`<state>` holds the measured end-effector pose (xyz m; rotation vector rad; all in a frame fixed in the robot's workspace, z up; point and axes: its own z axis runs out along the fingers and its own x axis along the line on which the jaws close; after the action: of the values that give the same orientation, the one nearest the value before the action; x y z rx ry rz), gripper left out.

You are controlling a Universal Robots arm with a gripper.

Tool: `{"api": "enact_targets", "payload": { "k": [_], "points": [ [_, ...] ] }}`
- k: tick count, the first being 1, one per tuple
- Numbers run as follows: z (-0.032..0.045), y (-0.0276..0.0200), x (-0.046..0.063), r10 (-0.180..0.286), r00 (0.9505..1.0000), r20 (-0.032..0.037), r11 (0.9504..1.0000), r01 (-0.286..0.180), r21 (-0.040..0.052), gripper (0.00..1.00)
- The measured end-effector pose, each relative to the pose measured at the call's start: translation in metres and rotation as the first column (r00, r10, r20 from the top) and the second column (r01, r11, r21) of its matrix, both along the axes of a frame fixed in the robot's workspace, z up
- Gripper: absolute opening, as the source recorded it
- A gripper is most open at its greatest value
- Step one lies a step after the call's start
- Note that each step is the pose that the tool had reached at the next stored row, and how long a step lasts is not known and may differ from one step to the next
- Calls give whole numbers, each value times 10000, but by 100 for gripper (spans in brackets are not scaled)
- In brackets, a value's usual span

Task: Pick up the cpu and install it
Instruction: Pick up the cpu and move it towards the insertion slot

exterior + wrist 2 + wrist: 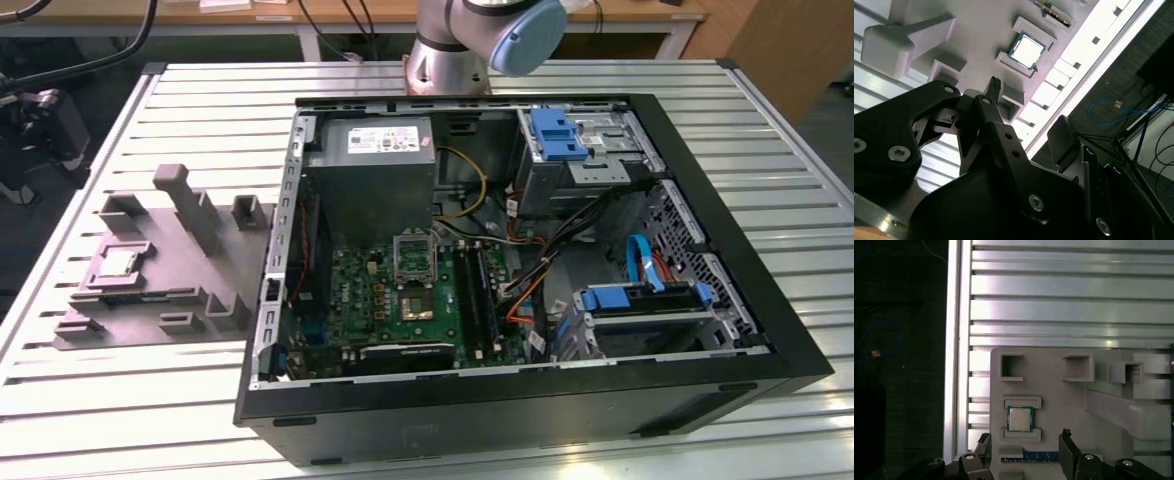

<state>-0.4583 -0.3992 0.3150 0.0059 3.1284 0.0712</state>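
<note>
cpu [1019, 419] is lying flat, pale metal top up, in a shallow recess of the grey tray [1064, 405], with low raised lips hugging two opposite edges of it. I am reading the tool [1025, 436] as part open and empty: its two dark fingers [1068, 452] are standing well apart with nothing gripped between them. It is hanging over the tray close to the chip without touching it. In the second wrist view I am looking past the tool's black linkage at the same recess. In the exterior view the tray is resting on the slatted metal worktop [134, 400] at the exterior view's left, just beside the open computer case [747, 330]. A green motherboard [380, 300] is lying in the bottom of that case, below a grey power-supply box [380, 150]. The arm's base [447, 55] is standing on the worktop behind the case.
</note>
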Motion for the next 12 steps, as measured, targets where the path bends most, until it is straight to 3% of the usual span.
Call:
{"api": "enact_targets", "payload": {
  "k": [12],
  "points": [
    [-153, -20, 0, -13, 10000, -14, 10000, 13, -4, 64]
  ]
}}
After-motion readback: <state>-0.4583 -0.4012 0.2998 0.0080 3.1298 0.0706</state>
